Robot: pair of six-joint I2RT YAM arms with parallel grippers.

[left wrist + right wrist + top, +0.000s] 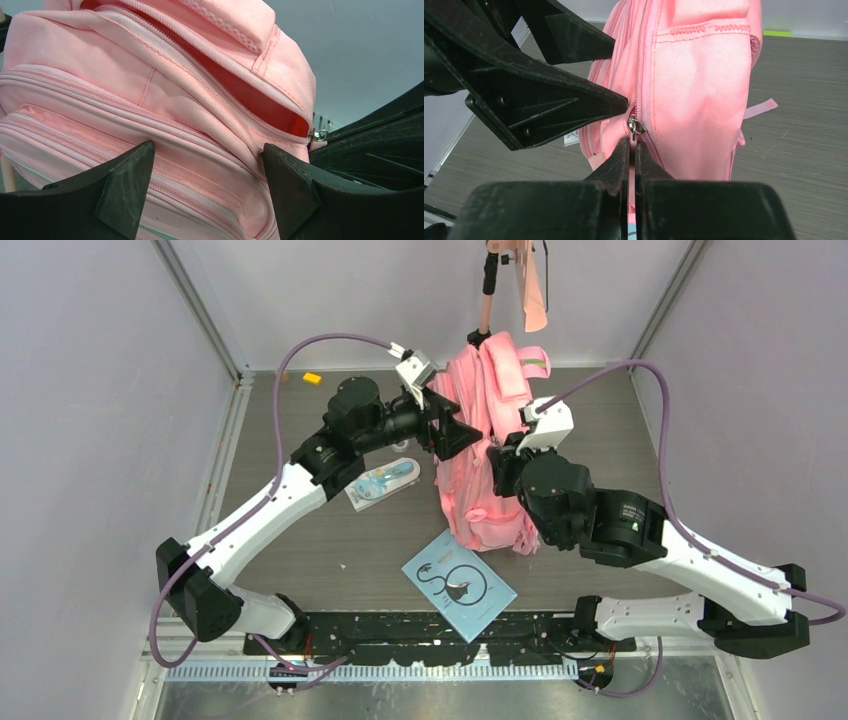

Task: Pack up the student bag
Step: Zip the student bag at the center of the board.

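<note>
The student bag [478,502], bright pink, stands upright in the middle of the table. In the left wrist view its main zip gapes on a red lining [260,100] above the closed front pockets of the bag [150,90]. My left gripper [458,430] is open at the bag's left side, its jaws spread before the front pocket [207,150] with nothing between them. My right gripper [507,455] is shut on the pink pull tab below the metal zip slider [635,125] on the edge of the bag [699,100]. The left fingers [549,100] show just left of the slider.
A blue booklet [458,585] lies in front of the bag near the arm bases. A blister pack with a blue item [382,480] lies under the left arm. A small yellow piece [313,379] sits at the far left. A pink stand [490,300] rises behind the bag.
</note>
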